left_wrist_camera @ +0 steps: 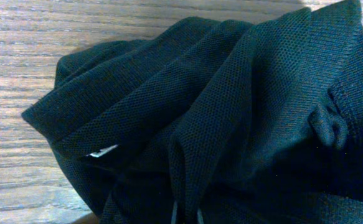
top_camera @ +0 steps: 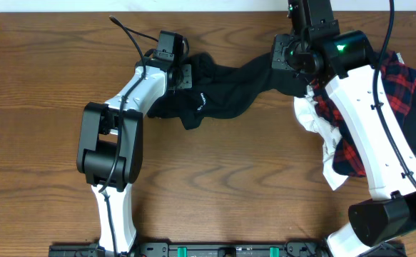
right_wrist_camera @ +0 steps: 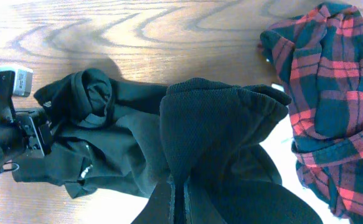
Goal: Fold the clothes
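Note:
The clothes lie toward the back of the wooden table (top_camera: 229, 185). A black shirt (top_camera: 225, 89) with a small white logo (top_camera: 199, 100) is stretched between my two grippers. My left gripper (top_camera: 184, 73) is shut on its left end; in the left wrist view the black mesh fabric (left_wrist_camera: 231, 112) fills most of the frame, a fold is pinched at the left gripper (left_wrist_camera: 186, 214), and a white tag (left_wrist_camera: 102, 151) shows. My right gripper (top_camera: 291, 68) is shut on the shirt's right end, and a fold of the black shirt (right_wrist_camera: 212, 124) rises from the right gripper (right_wrist_camera: 180, 202).
A red-and-navy plaid piece (top_camera: 400, 86) and a white piece (top_camera: 315, 118) lie bunched at the right, partly under my right arm. The plaid piece (right_wrist_camera: 330, 106) sits just right of the black shirt. The left arm's wrist (right_wrist_camera: 7, 137) shows in the right wrist view.

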Motion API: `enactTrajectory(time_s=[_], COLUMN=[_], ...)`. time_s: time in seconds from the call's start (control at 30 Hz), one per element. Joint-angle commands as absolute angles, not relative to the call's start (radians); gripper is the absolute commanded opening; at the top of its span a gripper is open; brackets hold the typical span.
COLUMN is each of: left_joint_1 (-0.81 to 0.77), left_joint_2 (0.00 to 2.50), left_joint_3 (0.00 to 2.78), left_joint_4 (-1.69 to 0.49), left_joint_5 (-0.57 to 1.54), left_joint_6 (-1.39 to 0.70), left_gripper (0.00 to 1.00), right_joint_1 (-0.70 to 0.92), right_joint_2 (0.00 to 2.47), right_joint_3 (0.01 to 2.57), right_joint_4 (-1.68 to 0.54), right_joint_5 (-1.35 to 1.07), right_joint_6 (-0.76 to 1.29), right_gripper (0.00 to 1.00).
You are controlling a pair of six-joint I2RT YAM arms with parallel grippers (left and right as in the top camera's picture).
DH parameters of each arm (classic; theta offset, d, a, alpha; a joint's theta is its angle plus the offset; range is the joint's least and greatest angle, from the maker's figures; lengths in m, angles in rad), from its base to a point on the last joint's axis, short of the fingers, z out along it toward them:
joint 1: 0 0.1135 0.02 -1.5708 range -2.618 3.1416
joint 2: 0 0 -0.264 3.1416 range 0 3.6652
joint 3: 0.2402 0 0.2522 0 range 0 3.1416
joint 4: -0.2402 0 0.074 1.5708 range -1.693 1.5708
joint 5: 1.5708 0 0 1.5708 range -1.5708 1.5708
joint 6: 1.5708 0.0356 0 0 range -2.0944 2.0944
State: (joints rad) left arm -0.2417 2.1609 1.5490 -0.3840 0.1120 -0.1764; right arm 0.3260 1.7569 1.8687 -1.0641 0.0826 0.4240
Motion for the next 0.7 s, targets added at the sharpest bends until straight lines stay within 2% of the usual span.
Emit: enactTrajectory(time_s=[0.0, 0.37, 0.67], left_joint_1=[-0.244, -0.229, -0.165], left_joint_2=[2.120, 1.928, 1.724], left_joint_3=[1.564, 1.564, 1.564], left_joint_4=[-0.376, -0.404, -0.572], left_joint_5=[0.103, 0.018, -0.079], left_joint_6=[-0.170, -0.170, -0.170], left_gripper=[0.06, 0.06, 0.06], right_joint_1=[0.336, 0.336, 0.336], right_joint_2=[1.741, 1.741, 1.741], right_joint_3=[1.869, 1.869, 1.869], right_joint_4=[-1.062, -1.059, -1.059], right_joint_5=[0.101, 0.101, 0.101], right_joint_6=[0.411, 0.414, 0.414], right_gripper=[0.01, 0.01, 0.01])
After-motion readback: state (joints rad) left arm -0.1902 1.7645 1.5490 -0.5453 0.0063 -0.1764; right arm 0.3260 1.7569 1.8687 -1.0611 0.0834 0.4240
